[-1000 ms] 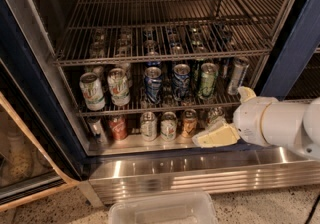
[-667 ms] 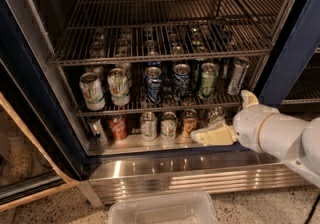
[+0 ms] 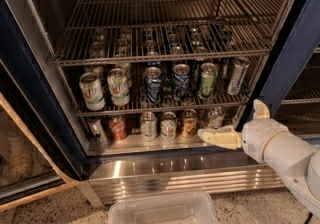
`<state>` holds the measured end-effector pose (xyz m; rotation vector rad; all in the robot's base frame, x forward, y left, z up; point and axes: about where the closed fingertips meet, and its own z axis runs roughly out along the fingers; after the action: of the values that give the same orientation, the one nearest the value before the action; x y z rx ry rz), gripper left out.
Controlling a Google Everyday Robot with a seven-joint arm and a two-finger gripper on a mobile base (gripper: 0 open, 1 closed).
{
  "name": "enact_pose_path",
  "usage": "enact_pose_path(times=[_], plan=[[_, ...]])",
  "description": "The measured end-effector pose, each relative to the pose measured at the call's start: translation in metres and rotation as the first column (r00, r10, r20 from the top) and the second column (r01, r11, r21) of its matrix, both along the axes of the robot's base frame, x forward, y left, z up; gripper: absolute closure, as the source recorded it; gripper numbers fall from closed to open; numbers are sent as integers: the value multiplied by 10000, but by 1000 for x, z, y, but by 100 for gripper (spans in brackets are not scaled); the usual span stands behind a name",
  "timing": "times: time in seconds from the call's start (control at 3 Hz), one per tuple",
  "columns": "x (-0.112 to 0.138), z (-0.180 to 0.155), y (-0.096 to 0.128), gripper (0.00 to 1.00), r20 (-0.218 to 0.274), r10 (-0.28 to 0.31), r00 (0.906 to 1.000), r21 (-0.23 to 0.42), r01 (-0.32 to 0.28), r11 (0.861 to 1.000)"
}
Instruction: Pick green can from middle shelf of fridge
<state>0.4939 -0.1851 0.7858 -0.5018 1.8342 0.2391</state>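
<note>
Camera view: green can (image 3: 207, 80) above fingers (image 3: 220, 137)

Single view. It looks from outside the fridge (image 3: 295, 53), from above and tilted down, facing straight into the open interior at close range. Coverage runs from the upper wire rack (image 3: 165, 33) past the middle shelf (image 3: 160, 109) to the ribbed steel base panel (image 3: 175, 175) and floor (image 3: 60, 208). My gripper (image 3: 232, 120) enters low right, fingers spread.
</note>
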Motion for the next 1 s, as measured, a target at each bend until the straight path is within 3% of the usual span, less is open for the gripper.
enact_pose_path(times=[0.33, 0.67, 1.0], plan=[[0, 0, 0, 0, 6, 3, 10000, 6, -3, 10000], [9, -4, 5, 0, 362, -318, 9988, 150, 313, 9994], [24, -1, 2, 0, 1460, -1096, 9832, 416, 1046, 9936]])
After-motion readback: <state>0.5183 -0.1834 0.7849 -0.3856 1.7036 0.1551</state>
